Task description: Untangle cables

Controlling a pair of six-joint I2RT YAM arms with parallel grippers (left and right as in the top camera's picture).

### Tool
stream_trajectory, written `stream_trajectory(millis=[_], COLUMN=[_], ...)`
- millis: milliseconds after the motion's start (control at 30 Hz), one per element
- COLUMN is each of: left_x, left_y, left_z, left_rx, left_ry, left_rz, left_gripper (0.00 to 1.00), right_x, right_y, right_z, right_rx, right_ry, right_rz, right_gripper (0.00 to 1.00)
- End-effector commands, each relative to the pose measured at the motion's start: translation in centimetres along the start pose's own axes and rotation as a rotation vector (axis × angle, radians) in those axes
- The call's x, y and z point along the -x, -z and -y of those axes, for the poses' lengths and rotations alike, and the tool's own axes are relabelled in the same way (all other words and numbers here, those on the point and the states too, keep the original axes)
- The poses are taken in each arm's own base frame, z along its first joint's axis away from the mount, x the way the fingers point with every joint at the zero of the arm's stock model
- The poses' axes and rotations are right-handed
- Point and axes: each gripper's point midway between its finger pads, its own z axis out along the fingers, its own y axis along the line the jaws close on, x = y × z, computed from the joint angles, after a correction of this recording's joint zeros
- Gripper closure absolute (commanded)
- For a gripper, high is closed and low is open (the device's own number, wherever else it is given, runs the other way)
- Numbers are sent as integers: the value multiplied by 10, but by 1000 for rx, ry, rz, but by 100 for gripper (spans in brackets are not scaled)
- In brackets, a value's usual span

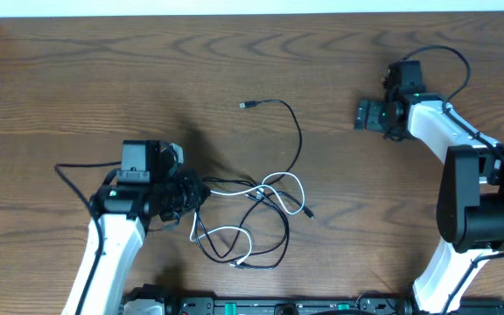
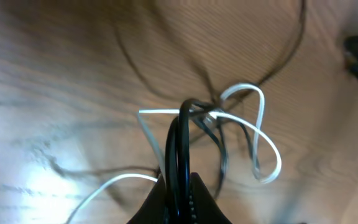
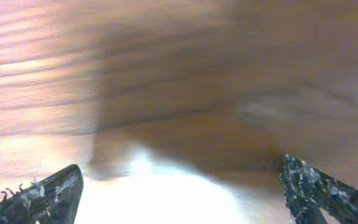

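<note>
Pinching thin black cords (image 2: 178, 140) in left gripper (image 1: 189, 197), jaws clamped; tangle with thin white cord (image 1: 294, 181) lies just beside that gripper. Empty right gripper (image 1: 370, 114) spread wide, well apart from it. My read: separating step; next I bring right in for black cord.

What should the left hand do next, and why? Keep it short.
Probably draw the left hand slowly leftward. It is shut on a black cord that runs into the knot with the white cord, while the right hand stands open, far off.
</note>
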Motion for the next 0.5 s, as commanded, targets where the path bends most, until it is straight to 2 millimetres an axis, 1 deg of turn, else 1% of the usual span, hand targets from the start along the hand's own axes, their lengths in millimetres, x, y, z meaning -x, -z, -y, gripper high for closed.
stream_trajectory(millis=[0,67,100,267,367,467], left_x=[12,20,24,43,49,55], left_y=[-12,-20,-23,-40,-45,-47], left_z=[-12,-13,-14,-27,-33,-39], left_rx=[56,56,61,112,118,121], left_ry=[2,-1,-2,1,19,40], left_rz=[15,24,31,64,68,77], left_gripper=[92,92,92,93,93,92], right_x=[-65,-71,-73,-83,-86,-88], right_y=[-14,-7,-5,-1,4,13], right_z=[-75,-96,-103,-130,-144,-152], right_rx=[408,505,529,570,579,577], right_ry=[127,161,170,232,265,285], right_rz=[-217,-230,-235,-245,-253,-283], right_gripper=[1,1,1,8,14,27])
